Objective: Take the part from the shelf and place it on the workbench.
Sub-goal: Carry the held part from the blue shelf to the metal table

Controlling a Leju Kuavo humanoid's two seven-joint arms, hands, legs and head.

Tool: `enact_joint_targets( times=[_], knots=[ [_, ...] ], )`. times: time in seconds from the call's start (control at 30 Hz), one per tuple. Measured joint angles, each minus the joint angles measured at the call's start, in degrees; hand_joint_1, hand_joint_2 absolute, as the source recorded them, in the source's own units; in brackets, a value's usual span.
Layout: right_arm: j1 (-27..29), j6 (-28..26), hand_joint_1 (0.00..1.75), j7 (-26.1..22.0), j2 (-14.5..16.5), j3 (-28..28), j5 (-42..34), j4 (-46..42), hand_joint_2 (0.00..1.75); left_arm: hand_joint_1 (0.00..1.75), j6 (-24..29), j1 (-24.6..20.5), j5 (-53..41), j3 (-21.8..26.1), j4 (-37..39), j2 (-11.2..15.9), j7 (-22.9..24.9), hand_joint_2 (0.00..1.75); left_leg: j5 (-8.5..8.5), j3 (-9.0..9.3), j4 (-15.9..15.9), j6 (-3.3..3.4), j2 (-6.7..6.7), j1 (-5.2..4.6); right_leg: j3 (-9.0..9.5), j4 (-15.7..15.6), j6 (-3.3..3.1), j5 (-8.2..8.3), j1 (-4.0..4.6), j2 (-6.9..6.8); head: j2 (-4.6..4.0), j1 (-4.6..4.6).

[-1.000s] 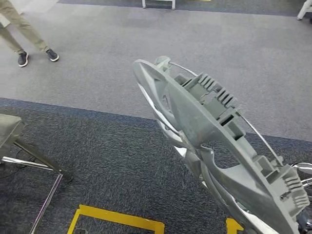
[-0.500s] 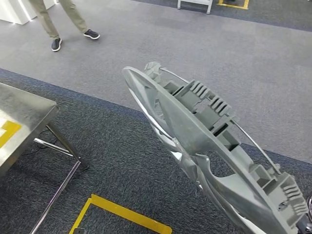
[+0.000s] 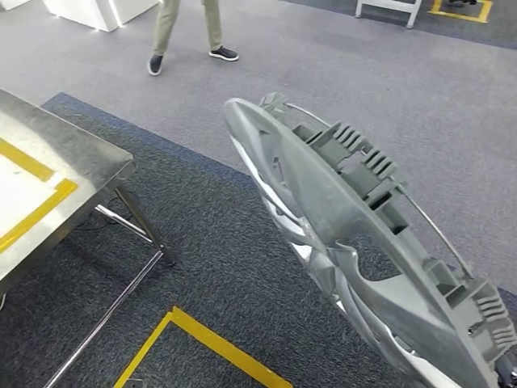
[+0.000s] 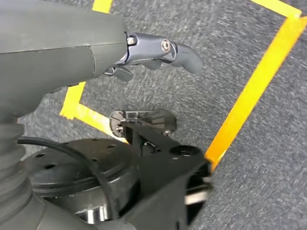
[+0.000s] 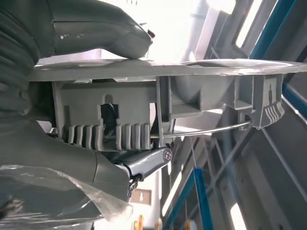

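While the right hand [image 5: 90, 100] carries the part [image 3: 359, 242] out in front of the body, the table [image 3: 91, 166] sits low and to the left in the head view, well apart from the part. Part is a long grey moulded piece with ribs, clips and a thin wire along one edge; it runs diagonally, far end up and away, near end down toward the robot's right side. It hangs over dark carpet [image 3: 213, 267], touching nothing below.

Right wrist view: thumb lies on the flat face of the part, darker fingers [image 5: 148, 163] hooked under the ribbed side. Fingers clamped on the part across its thickness, near one end. My reading: an end grip leaves the long free end clear to go down on the table first.

Left hand [image 4: 159, 50] hangs low over the carpet and yellow floor tape [image 4: 250, 96], fingers loosely curled, close together, holding nothing.

Table top is bare steel with yellow tape lines [image 3: 36, 212], probably marking the drop zone. Judged stage: transport, placing not yet done.

A person's legs [image 3: 182, 32] stand on the grey floor beyond.
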Motion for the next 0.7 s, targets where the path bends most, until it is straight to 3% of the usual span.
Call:
enact_joint_targets(
  times=[0.03, 0.07, 0.1, 0.17, 0.23, 0.3, 0.33, 0.4, 0.47, 0.5, 0.53, 0.57, 0.6, 0.63, 0.7],
  knots=[
    [0.0, 0.0, 1.75, 0.0, 0.0, 0.0, 0.0, 0.0, 1.75, 0.00, 0.0, 0.1, 0.0, 0.0, 0.0, 0.0, 0.0, 1.75, -0.06, -0.68, 1.4, -0.05, 0.09, 0.04, 0.11, 0.0, -0.01, -0.13, 0.04, -0.73, 0.00, -0.01],
    [0.0, 0.0, 1.75, 0.0, 0.0, 0.0, 0.0, 0.0, 1.75, 0.00, 0.0, 0.2, 0.0, 0.0, 0.0, 0.0, 0.0, 1.75, 1.13, -0.14, 0.4, -0.01, 0.21, 0.05, 0.29, 0.0, 0.02, -0.27, 0.08, -1.42, 0.00, -0.03],
    [0.0, 0.0, 1.75, 0.0, 0.0, 0.0, 0.0, 0.0, 1.75, 0.00, 0.0, 0.2, 0.0, 0.0, 0.0, 0.0, 0.0, 1.75, 3.12, 1.43, -2.7, 0.17, 0.61, 0.00, 0.56, 0.0, 0.09, -0.45, 0.12, -2.04, 0.00, -0.03],
    [0.0, 0.0, 1.75, 0.0, 0.0, 0.0, 0.0, 0.0, 1.75, 0.00, 0.0, 0.2, 0.0, 0.0, 0.0, 0.1, 0.0, 1.75, 6.44, 5.41, -10.6, 0.95, 3.13, -0.52, 1.05, 0.1, 0.42, -0.97, 0.34, -3.19, 0.00, -0.03],
    [0.0, 0.0, 1.75, 0.0, 0.0, 0.0, 0.0, 0.0, 1.75, 0.00, 0.0, 0.0, 0.0, 0.0, 0.0, 0.2, 0.0, 1.75, 7.03, 7.10, -14.2, 1.73, 5.01, -1.12, 1.29, 0.2, 0.99, -1.39, 0.60, -4.24, 0.00, 0.03],
    [-0.1, 0.0, 1.75, 0.0, 0.0, 0.0, 0.0, 0.0, 1.75, 0.00, 0.0, 0.0, 0.0, 0.0, 0.0, 0.2, 0.0, 1.75, 6.95, 7.05, -14.6, 2.26, 4.19, -1.21, 1.55, 0.1, 1.59, -1.64, 0.70, -5.34, 0.00, 0.05],
    [-0.2, 0.0, 1.75, 0.0, 0.0, 0.0, 0.0, 0.0, 1.75, 0.00, 0.0, 0.1, 0.0, 0.0, 0.0, 0.2, 0.0, 1.75, 7.07, 7.17, -14.9, 2.54, 3.59, -1.07, 1.60, 0.3, 1.88, -2.01, 0.63, -5.08, -0.01, 0.09],
    [-0.2, 0.0, 1.75, 0.0, 0.0, 0.0, 0.0, 0.0, 1.75, 0.00, 0.0, 0.1, 0.0, 0.0, 0.0, 0.2, 0.0, 1.75, 7.37, 7.52, -15.4, 3.21, 2.39, -0.64, 0.22, 3.5, 2.38, -4.13, 0.43, -2.62, -0.01, 0.40],
    [-0.1, 0.0, 1.75, 0.0, 0.0, 0.1, 0.0, 0.0, 1.75, 0.00, 0.0, -0.1, 0.0, 0.0, 0.0, 0.2, 0.0, 1.75, 7.40, 7.51, -15.5, 3.63, 1.22, -0.51, -3.61, 10.9, 2.70, -7.43, 0.23, 0.15, -0.01, 0.72],
    [-0.1, 0.0, 1.75, 0.0, 0.0, 0.1, 0.0, 0.0, 1.75, 0.00, 0.0, -0.1, 0.0, 0.0, 0.0, 0.2, 0.0, 1.75, 7.39, 7.52, -15.5, 3.70, 0.55, -0.51, -5.58, 14.4, 2.88, -8.45, 0.18, 0.61, -0.01, 0.77],
    [-0.1, 0.0, 1.75, 0.0, 0.0, 0.1, 0.0, 0.0, 1.75, 0.00, 0.0, -0.1, 0.0, 0.0, 0.0, 0.1, 0.0, 1.75, 7.36, 7.55, -15.5, 3.71, -0.14, -0.49, -6.85, 16.2, 3.03, -8.42, 0.14, 0.82, -0.01, 0.77],
    [-0.1, 0.0, 1.75, 0.0, 0.0, 0.1, 0.0, 0.0, 1.75, 0.00, 0.0, 0.0, 0.0, 0.0, 0.0, 0.1, 0.0, 1.75, 7.33, 7.61, -15.4, 3.68, -0.87, -0.45, -7.12, 15.8, 3.16, -7.25, 0.06, 0.95, -0.01, 0.78],
    [-0.1, 0.0, 1.75, 0.0, 0.0, 0.1, 0.0, 0.0, 1.75, 0.00, 0.0, 0.0, 0.0, 0.0, 0.0, 0.1, 0.0, 1.75, 7.26, 7.68, -15.3, 3.57, -1.62, -0.38, -6.25, 13.2, 3.24, -5.08, -0.07, 1.19, -0.01, 0.79],
    [-0.1, 0.0, 1.75, 0.0, 0.0, 0.1, 0.0, 0.0, 1.75, 0.00, 0.0, 0.0, 0.0, 0.0, 0.0, 0.1, 0.0, 1.75, 7.15, 7.69, -15.1, 3.39, -2.33, -0.29, -4.73, 9.3, 3.27, -2.72, -0.26, 1.92, -0.01, 0.81],
    [-0.1, 0.0, 1.75, 0.0, 0.0, 0.1, 0.0, 0.0, 1.75, 0.00, 0.0, -0.1, 0.0, 0.0, 0.0, 0.1, 0.0, 1.75, 6.90, 7.39, -14.6, 2.77, -3.62, -0.28, -1.89, 2.9, 3.09, -0.29, -0.55, 3.94, 0.00, 0.95]
  ],
)
